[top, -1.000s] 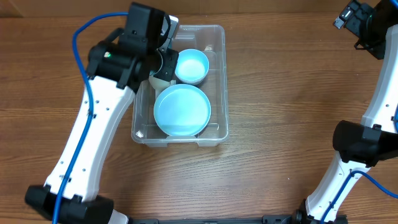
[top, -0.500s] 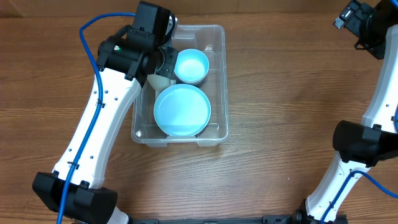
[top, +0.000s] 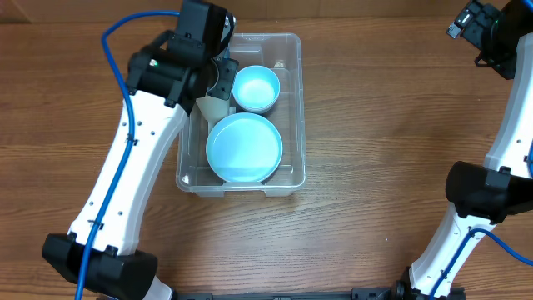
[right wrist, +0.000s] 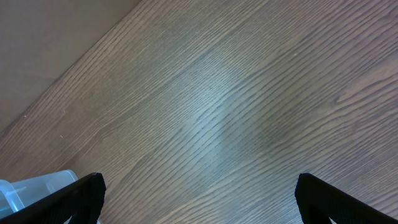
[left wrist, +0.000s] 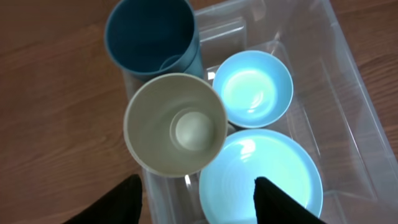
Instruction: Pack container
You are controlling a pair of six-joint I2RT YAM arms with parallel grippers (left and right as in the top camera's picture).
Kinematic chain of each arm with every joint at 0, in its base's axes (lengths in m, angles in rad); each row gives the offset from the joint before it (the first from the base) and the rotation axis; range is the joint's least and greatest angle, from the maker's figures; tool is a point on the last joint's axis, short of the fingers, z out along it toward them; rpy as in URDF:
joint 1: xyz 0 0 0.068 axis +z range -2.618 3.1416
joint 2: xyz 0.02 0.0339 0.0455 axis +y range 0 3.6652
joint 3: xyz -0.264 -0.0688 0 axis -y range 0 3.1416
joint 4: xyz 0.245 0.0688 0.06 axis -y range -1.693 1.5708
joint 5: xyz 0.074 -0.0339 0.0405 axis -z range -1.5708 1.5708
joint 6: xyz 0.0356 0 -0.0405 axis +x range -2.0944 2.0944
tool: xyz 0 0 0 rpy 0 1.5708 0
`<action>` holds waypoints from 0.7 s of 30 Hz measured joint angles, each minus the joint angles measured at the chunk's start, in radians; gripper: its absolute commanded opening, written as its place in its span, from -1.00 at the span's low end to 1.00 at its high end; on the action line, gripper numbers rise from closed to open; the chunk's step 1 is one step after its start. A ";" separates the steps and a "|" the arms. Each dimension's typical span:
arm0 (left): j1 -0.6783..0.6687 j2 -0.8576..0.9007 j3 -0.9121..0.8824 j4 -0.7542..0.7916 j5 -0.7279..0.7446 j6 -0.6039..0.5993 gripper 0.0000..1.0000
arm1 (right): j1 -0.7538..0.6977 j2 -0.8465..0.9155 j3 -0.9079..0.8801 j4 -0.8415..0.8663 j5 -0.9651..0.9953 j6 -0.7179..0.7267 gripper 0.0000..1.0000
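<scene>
Two things, asks the desk: where is the container, and how do the jaws stand?

Me: Overhead view. The clear plastic container (top: 295, 117) lies on the wooden table (top: 375, 167), left of centre. Inside it are a light-blue plate (top: 243, 147), a small light-blue bowl (top: 256, 87) and a cream cup (top: 210, 107). My left gripper (top: 218, 79) hangs over its far-left corner. My right gripper (top: 475, 21) is well apart, at the far right.

Left wrist view. The left jaws stand partly apart and hold nothing. The cream cup stands upright just beyond the fingertips, with a dark teal cup (left wrist: 152, 34) just beside it in the corner.

Right wrist view. The right jaws are spread wide over bare wood, empty. Only a corner of the container shows, lower left.

Desk: How will it handle?

Me: I judge the walls thin, smooth and likely to flex, with the dishes adding weight. I would take it by the rim at both short ends, one gripper each.
</scene>
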 measured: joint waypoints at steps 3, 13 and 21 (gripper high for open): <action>0.011 0.000 0.097 -0.090 -0.026 -0.010 0.23 | 0.000 0.000 0.000 -0.001 0.000 0.000 1.00; 0.086 -0.117 0.166 -0.214 -0.096 -0.116 1.00 | 0.000 0.000 0.000 0.000 0.000 0.000 1.00; 0.101 -0.242 0.187 -0.287 -0.108 -0.179 1.00 | 0.000 0.000 0.000 0.000 0.000 0.000 1.00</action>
